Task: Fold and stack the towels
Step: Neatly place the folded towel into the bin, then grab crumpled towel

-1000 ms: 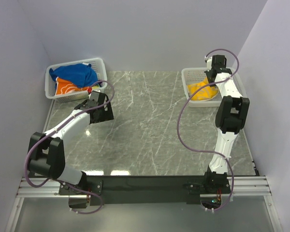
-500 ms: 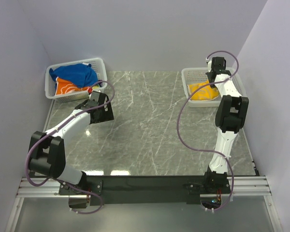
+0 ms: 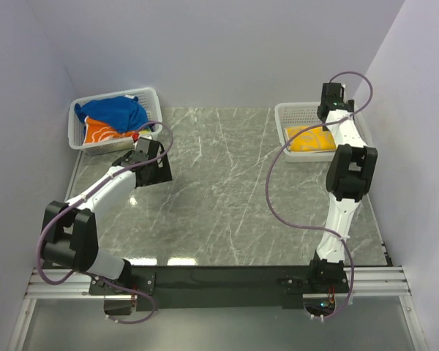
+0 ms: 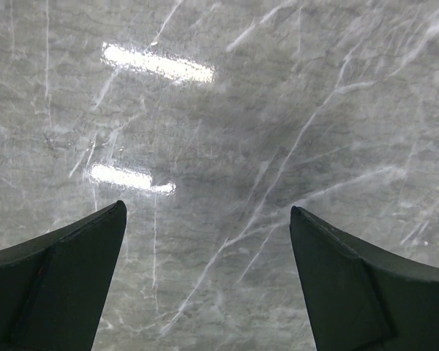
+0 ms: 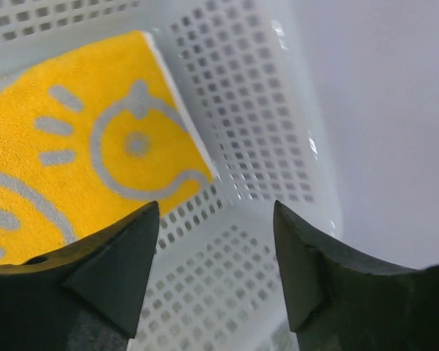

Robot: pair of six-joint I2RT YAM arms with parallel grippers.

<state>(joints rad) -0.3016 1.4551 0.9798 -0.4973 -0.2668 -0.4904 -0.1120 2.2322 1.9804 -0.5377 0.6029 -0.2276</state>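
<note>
right gripper (image 5: 216,212), jaws spread and empty, over the upper-right basket (image 5: 249,110) where the folded yellow towel (image 5: 73,146) lies flat, likely the stack's base; left gripper (image 4: 208,212) spread too; blue towel (image 3: 117,111) and orange towel (image 3: 101,131) heaped upper left.

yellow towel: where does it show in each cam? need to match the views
Top external: the yellow towel lies in the white mesh basket at the far right of the marble table.
Left wrist: not in it; only tabletop shows.
Right wrist: upper left, flat in the basket.
Shared landmark: the basket's perforated wall, in top external and right wrist.
</note>
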